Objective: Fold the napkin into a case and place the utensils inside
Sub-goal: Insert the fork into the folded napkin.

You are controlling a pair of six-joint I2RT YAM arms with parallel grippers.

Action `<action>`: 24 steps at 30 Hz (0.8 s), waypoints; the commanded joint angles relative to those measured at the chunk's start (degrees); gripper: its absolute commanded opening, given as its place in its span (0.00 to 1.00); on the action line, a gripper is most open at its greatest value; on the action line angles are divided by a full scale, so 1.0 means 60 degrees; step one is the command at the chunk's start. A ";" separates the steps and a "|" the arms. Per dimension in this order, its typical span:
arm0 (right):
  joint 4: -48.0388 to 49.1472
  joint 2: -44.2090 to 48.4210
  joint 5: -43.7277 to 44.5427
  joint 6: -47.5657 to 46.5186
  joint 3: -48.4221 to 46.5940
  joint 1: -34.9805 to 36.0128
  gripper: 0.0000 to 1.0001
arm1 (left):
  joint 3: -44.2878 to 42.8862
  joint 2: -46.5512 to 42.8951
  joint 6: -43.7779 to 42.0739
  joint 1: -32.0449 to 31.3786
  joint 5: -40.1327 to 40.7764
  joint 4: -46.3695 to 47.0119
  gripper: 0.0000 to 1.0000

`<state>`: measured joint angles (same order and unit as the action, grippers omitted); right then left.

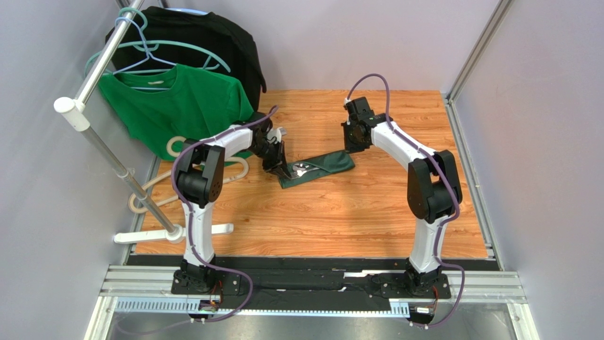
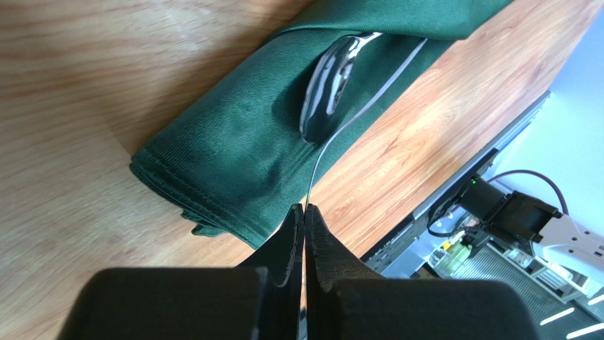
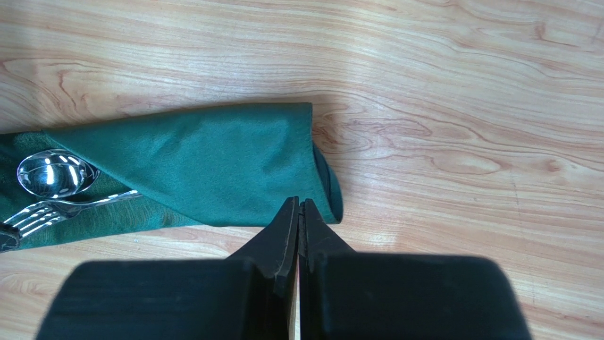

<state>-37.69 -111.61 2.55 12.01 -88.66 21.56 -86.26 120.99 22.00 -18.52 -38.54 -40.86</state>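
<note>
Near the far middle of the wooden table, the dark forest-green cloth napkin, folded into a case, is lying flat, steel spoon and fork poking out. The left gripper and right gripper are sitting at its ends, fingers together. Soft and limp, it is likely needing a pinch through all layers.

The wooden counter fills mid-frame. At its centre lies the case (spoon and fork at its left end). Along the left edge lie a cream hanger and the rack's white foot.
</note>
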 commanded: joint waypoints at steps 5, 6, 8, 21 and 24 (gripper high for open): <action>0.0203 -0.0338 -0.0626 -0.0068 -0.0047 0.0112 0.00 | -0.0858 0.0401 0.0449 -0.0340 -0.0284 0.0159 0.01; 0.0188 -0.0382 -0.0644 -0.0054 -0.0062 0.0127 0.00 | -0.0872 0.0416 0.0580 -0.0384 -0.0299 0.0290 0.04; 0.0218 -0.0411 -0.0673 -0.0024 -0.0018 0.0156 0.00 | -0.1018 0.0562 0.0654 -0.0414 -0.0372 0.0336 0.05; 0.0275 -0.0602 0.0190 0.0005 0.0450 0.0142 0.00 | -0.0946 0.0665 0.0713 -0.0472 -0.0388 0.0409 0.05; 0.0247 -0.0646 0.0352 -0.0024 0.0538 0.0127 0.00 | -0.0946 0.0650 0.0699 -0.0472 -0.0373 0.0394 0.05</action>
<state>-37.26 -114.80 1.80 12.12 -86.24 22.26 -90.80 124.90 25.54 -21.04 -40.42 -38.76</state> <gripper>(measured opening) 0.006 0.052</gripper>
